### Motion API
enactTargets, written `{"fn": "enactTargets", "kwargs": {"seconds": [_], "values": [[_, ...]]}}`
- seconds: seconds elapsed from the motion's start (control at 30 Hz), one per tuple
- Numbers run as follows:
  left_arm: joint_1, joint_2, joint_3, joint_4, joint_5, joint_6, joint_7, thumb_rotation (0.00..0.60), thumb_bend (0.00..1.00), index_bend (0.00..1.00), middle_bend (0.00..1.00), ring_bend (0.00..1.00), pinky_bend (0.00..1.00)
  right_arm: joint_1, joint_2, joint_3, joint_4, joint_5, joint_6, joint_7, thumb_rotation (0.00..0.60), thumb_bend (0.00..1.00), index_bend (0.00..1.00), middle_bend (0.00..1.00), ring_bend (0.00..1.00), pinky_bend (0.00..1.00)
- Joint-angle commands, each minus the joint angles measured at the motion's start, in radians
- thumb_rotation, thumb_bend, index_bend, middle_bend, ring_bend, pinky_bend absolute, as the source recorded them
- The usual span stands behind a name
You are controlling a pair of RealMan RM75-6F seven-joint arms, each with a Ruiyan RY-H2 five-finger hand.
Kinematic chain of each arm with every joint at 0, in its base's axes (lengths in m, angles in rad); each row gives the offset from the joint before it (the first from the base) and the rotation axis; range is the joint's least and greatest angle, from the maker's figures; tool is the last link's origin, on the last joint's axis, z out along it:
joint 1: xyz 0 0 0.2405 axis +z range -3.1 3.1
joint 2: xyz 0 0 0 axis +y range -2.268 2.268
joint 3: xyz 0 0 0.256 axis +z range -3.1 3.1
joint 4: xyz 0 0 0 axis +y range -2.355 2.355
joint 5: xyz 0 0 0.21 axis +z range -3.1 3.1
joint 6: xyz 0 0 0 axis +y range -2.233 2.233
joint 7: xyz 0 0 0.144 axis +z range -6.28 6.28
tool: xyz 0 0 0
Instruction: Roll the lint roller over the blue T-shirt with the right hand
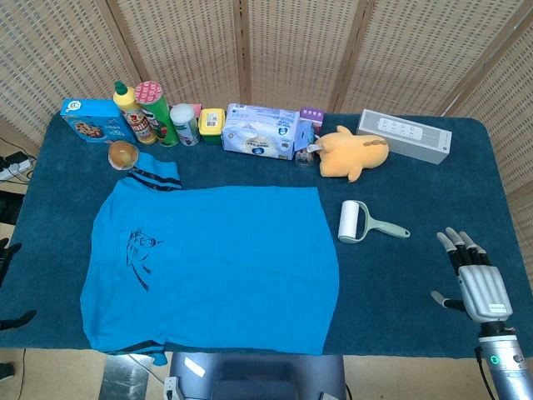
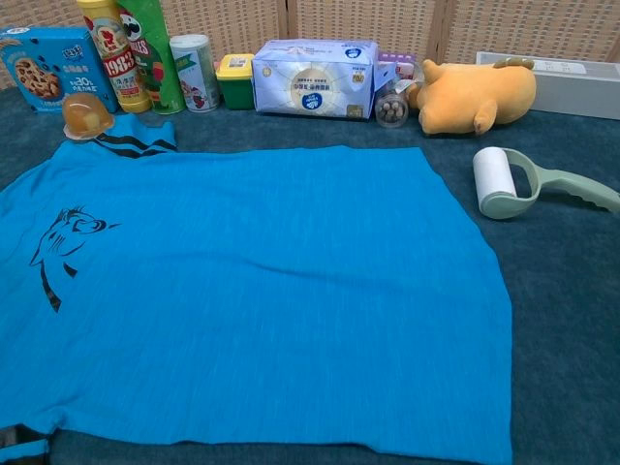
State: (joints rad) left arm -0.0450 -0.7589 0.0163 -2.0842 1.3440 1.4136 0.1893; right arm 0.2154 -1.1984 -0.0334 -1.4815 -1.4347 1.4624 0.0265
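The blue T-shirt (image 1: pixel 212 262) (image 2: pixel 242 291) lies flat on the dark blue table cloth, a black drawing on its left part. The lint roller (image 1: pixel 364 222) (image 2: pixel 523 182), white roll with a pale green handle pointing right, lies on the cloth just right of the shirt. My right hand (image 1: pixel 473 279) hovers at the table's front right corner, below and right of the roller, fingers spread and empty, well apart from it. The chest view does not show it. At the far left edge of the head view dark fingertips (image 1: pixel 7 250) of my left hand show beside the table.
Along the back edge stand a cookie box (image 1: pixel 93 119), a yellow bottle (image 1: pixel 132 112), a chips can (image 1: pixel 156 112), a small can (image 1: pixel 185 124), a yellow-lidded tub (image 1: pixel 211 125), a tissue pack (image 1: pixel 261 131), an orange plush toy (image 1: pixel 354 152) and a grey box (image 1: pixel 405 135). A round bun-like object (image 1: pixel 122 154) sits by the shirt's sleeve.
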Motion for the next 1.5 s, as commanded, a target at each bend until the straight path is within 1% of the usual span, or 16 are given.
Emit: {"fn": "enactTargets", "kwargs": {"seconds": [0.03,0.2,0.27,0.37,0.4,0.63,0.77,0.9,1.03,1.23,1.4,1.5], "values": [[-0.002,-0.004,-0.001,-0.003,-0.005,-0.001,0.011,0.6,0.09,0.0,0.0,0.0,0.0,-0.002,-0.003,0.008,0.008,0.005,-0.02,0.006,0.6,0.0,0.03,0.0,0.0,0.13],[0.001,-0.007,-0.004,-0.008,-0.016,0.008,0.018,0.6,0.09,0.0,0.0,0.0,0.0,0.02,-0.017,0.031,0.017,0.012,-0.076,0.024,0.6,0.0,0.03,0.0,0.0,0.13],[0.001,-0.008,-0.007,-0.008,-0.02,0.01,0.017,0.6,0.09,0.0,0.0,0.0,0.0,0.045,-0.021,0.044,0.022,0.013,-0.116,0.028,0.6,0.0,0.03,0.01,0.0,0.13],[-0.003,-0.007,-0.01,-0.007,-0.028,0.005,0.015,0.6,0.09,0.0,0.0,0.0,0.0,0.099,-0.029,0.072,0.035,0.029,-0.206,0.048,0.6,0.0,0.03,0.02,0.0,0.13],[-0.005,-0.006,-0.011,-0.007,-0.032,0.001,0.015,0.6,0.09,0.0,0.0,0.0,0.0,0.127,-0.036,0.084,0.049,0.04,-0.255,0.061,0.6,0.0,0.03,0.02,0.0,0.13],[-0.004,0.001,-0.016,-0.005,-0.042,0.002,-0.003,0.6,0.09,0.0,0.0,0.0,0.0,0.244,-0.091,0.126,0.164,0.093,-0.467,0.102,0.6,0.0,0.05,0.06,0.02,0.16],[-0.007,0.006,-0.02,-0.001,-0.053,-0.003,-0.016,0.6,0.09,0.0,0.0,0.0,0.0,0.297,-0.136,0.137,0.257,0.11,-0.557,0.111,0.6,0.0,0.1,0.09,0.03,0.2],[-0.013,0.007,-0.022,0.0,-0.064,-0.015,-0.017,0.6,0.09,0.0,0.0,0.0,0.0,0.325,-0.169,0.146,0.314,0.125,-0.606,0.125,0.6,0.0,0.12,0.1,0.04,0.21],[-0.018,0.007,-0.026,0.0,-0.077,-0.021,-0.015,0.6,0.09,0.0,0.0,0.0,0.0,0.349,-0.194,0.155,0.36,0.142,-0.653,0.144,0.6,0.0,0.14,0.12,0.05,0.21],[-0.026,0.004,-0.031,0.0,-0.101,-0.03,-0.005,0.6,0.09,0.0,0.0,0.0,0.0,0.376,-0.222,0.158,0.39,0.142,-0.694,0.166,0.6,0.0,0.21,0.2,0.12,0.25],[-0.032,0.0,-0.034,-0.003,-0.114,-0.035,0.005,0.6,0.09,0.0,0.0,0.0,0.0,0.392,-0.235,0.167,0.398,0.158,-0.717,0.161,0.6,0.06,0.25,0.27,0.2,0.29],[-0.032,0.0,-0.036,-0.003,-0.12,-0.034,0.006,0.6,0.09,0.0,0.0,0.0,0.0,0.397,-0.242,0.172,0.397,0.167,-0.716,0.152,0.6,0.11,0.26,0.31,0.25,0.35]]}}
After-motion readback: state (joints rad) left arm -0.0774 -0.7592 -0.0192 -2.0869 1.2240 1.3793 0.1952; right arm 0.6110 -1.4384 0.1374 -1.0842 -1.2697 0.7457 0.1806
